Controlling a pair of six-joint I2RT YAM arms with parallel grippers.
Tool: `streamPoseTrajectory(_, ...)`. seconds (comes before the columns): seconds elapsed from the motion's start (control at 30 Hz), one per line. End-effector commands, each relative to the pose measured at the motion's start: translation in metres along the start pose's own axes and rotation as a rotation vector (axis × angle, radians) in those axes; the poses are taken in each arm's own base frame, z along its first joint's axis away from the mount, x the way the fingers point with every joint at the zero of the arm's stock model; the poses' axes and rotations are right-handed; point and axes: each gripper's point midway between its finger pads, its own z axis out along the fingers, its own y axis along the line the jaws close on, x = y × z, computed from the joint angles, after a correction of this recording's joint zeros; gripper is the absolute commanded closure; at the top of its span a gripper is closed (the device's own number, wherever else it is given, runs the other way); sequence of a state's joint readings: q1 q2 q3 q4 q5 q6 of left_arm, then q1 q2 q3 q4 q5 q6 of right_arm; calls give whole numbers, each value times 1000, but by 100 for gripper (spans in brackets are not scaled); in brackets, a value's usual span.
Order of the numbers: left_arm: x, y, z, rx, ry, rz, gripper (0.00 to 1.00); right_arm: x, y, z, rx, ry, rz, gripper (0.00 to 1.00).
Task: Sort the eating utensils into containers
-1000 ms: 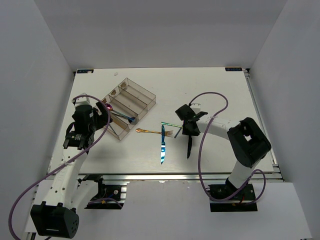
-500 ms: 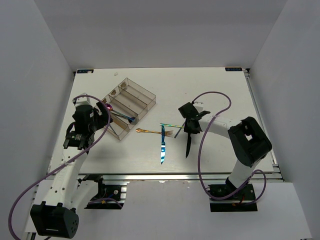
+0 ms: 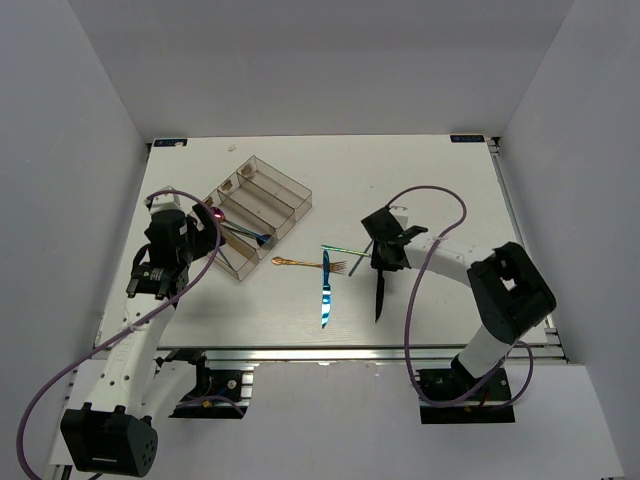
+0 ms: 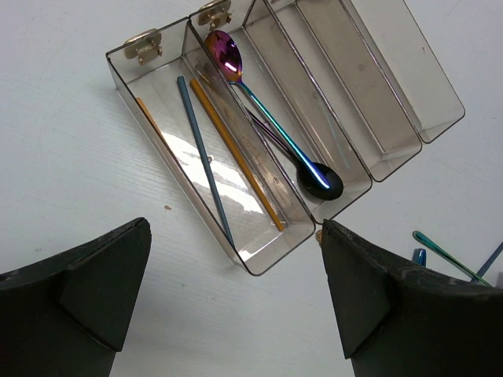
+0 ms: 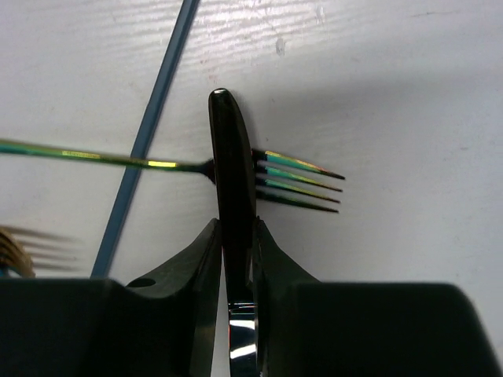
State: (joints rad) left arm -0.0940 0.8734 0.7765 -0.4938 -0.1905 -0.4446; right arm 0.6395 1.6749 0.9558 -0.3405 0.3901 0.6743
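We see the right gripper [image 5: 234, 228] clamped narrow on the black knife [image 5: 229, 157], with its two fingers pressed against the knife's flat sides. The rounded end of the knife juts out past the fingertips. In the overhead view the rest of the knife runs from the claw towards the near edge of the table [image 3: 450, 190]. In the wrist view that rounded end lies across the neck of the rainbow fork [image 5: 161, 164], just where the tines begin. We cannot tell whether the two touch. The fork's tines point right of the knife and its handle runs off to the left. A loose blue chopstick [image 5: 147, 129] slants past on the left of the knife, crossing the fork's handle.

Further left on the table lie the copper fork [image 3: 305, 263] and the blue knife [image 3: 325, 295]. The knife points near to far, and its far end is beside the copper fork's tines.

The left gripper [image 4: 236, 236] hangs wide open with nothing between its fingers. It sits at the near end of the clear tray [image 4: 393, 78], which lies at an angle left of the middle. In the tray's leftmost compartment we see a second blue chopstick [image 4: 204, 161] and a gold chopstick [image 4: 236, 153] side by side. The next compartment holds a purple-rainbow spoon [image 4: 224, 51] and a black spoon [image 4: 321, 182].
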Motion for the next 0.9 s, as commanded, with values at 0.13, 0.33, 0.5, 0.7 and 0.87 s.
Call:
streamPoseTrajectory(0.13, 1, -2, -2, 12, 2, 7, 2, -34, 8, -37, -77, -134, -43, 100)
streamPoseTrajectory(0.33, 1, -2, -1, 11, 3, 8, 2, -53, 24, -61, -173, -176, -58, 100)
streamPoseTrajectory(0.5, -2, 0, -3, 1, -12, 3, 2, -98, 89, -102, -444, -262, -117, 100)
streamPoseTrajectory(0.7, -6, 3, -6, -11, -32, -3, 2, -163, 174, -142, -688, -374, -161, 100)
streamPoseTrajectory(0.87, -6, 2, -6, -9, -32, -2, 2, -202, 240, -149, -876, -421, -174, 100)
